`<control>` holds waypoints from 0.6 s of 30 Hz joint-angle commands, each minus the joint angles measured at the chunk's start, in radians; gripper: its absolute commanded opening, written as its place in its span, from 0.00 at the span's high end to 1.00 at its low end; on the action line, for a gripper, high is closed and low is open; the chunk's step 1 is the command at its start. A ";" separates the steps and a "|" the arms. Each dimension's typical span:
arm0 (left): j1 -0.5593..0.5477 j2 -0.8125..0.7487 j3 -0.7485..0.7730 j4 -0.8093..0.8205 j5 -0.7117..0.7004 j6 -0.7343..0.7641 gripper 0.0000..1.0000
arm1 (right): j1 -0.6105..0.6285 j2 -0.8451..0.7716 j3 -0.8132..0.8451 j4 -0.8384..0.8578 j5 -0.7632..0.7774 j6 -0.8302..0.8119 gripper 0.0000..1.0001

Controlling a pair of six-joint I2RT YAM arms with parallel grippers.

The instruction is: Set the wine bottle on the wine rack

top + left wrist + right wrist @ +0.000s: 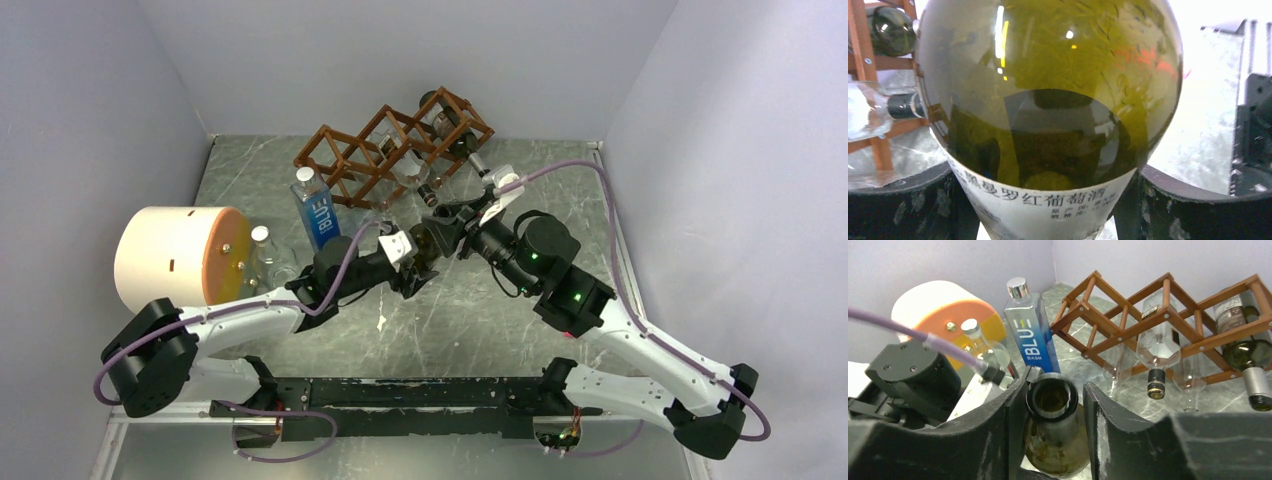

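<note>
Label text on the wine bottle (1048, 75), left wrist view: white label, Chinese characters, "红葡萄酒" readable, the smaller lines under it too fine. Blue bottle (1035, 335) reads "BLU" with "DASH" below. It has a silver cap and stands upright just off the left end of the wine rack (1166, 295).

Wine bottle: green glass, uncorked, between both grippers mid-table on the near side of the rack, not in any cell. Right gripper (1053, 395) is opening around the neck just under the lip. The open mouth faces up toward that wrist camera and the body drops away below it. Left gripper (1045, 190) clamps the body, pads (908, 210) against the label on both sides. Exact tilt of the long axis: cannot tell, the arms cover it from above.

Rack sits slanted along the back wall, right end nearest it. Right-hand cell carries a dark bottle (1243, 352), neck toward the arms. The next cell carries a clear bottle (1158, 347) with a black cap. The two leftmost cells show straight through. White-and-orange drum (180, 255) lies on its side by the left wall, with a small clear bottle (262, 245) just beside it. Bare marble table (575, 200) runs from the arms to the right wall.
</note>
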 commanded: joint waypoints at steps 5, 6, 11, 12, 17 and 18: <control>0.001 -0.009 0.026 0.107 0.024 0.437 0.93 | 0.001 -0.019 0.224 -0.274 0.133 0.062 0.35; 0.001 -0.006 0.031 0.111 0.027 0.493 0.93 | 0.001 -0.014 0.251 -0.319 0.148 0.076 0.35; 0.001 0.031 0.112 0.067 0.027 0.756 0.93 | 0.000 0.056 0.398 -0.600 0.162 0.122 0.34; 0.001 0.042 0.128 0.058 0.030 0.815 0.93 | 0.000 0.076 0.421 -0.661 0.165 0.137 0.34; 0.001 0.091 0.181 0.091 -0.016 1.061 0.93 | 0.001 0.129 0.482 -0.904 0.191 0.222 0.33; 0.001 0.099 0.190 0.095 -0.022 1.101 0.93 | 0.001 0.128 0.484 -0.937 0.195 0.243 0.33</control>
